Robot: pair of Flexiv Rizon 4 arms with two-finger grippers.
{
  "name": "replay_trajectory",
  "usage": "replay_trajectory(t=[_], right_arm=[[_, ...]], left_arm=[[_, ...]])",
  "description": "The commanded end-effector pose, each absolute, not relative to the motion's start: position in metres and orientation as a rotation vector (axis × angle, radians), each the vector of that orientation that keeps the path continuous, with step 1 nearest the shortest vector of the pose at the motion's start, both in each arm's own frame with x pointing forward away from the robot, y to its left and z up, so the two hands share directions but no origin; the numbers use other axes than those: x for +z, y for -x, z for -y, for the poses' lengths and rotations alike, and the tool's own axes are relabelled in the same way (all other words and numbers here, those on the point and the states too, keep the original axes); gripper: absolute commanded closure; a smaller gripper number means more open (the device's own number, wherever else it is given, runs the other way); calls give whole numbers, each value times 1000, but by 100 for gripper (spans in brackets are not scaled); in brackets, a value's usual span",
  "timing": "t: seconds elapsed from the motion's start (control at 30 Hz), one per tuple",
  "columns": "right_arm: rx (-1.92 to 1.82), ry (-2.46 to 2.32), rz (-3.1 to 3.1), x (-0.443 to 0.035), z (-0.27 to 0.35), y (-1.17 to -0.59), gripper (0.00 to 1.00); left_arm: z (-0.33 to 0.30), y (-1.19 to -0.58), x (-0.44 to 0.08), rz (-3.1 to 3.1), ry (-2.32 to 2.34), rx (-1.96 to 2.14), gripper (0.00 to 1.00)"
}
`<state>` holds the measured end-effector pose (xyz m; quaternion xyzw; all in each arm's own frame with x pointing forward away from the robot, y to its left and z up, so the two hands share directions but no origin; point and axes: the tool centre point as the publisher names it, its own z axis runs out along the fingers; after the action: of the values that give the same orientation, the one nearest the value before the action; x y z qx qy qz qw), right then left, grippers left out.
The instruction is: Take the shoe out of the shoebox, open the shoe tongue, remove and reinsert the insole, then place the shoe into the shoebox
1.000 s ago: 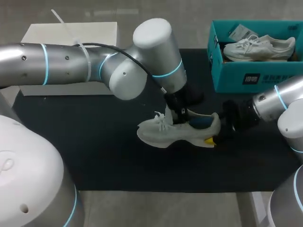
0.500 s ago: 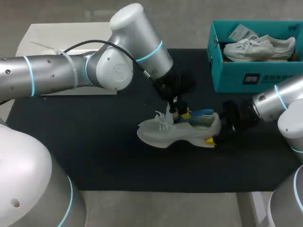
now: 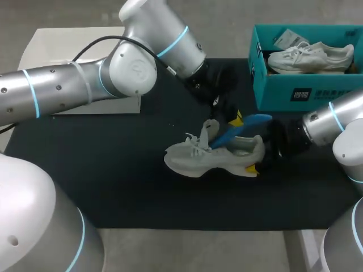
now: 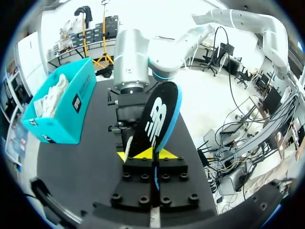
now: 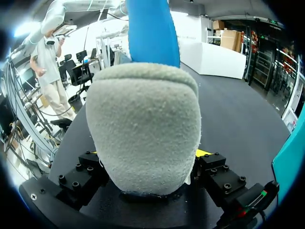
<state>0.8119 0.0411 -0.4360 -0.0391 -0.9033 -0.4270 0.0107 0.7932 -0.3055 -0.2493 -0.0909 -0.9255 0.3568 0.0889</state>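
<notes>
so far the shoe (image 3: 212,158) is out of the shoebox (image 3: 283,93) and sits on the black mat (image 3: 113,170), with my right gripper (image 3: 256,165) clamped on its heel. my left gripper (image 3: 232,118) pinches the blue insole (image 3: 243,128), drawn nearly clear of the shoe — reinserting it and boxing the shoe remain. the left wrist view shows the insole nipped between the yellow tips, while the right wrist view shows the heel filling its grip.
</notes>
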Motion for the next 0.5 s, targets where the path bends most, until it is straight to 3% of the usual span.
replay_trajectory(t=[0.03, 0.5], right_arm=[[-1328, 124, 2821, -443, -43, -813, 100], [-1328, 124, 2821, -443, -43, -813, 100]], left_arm=[[305, -787, -222, 2713, 331, 1124, 100], [304, -771, -119, 2414, 527, 1434, 100]])
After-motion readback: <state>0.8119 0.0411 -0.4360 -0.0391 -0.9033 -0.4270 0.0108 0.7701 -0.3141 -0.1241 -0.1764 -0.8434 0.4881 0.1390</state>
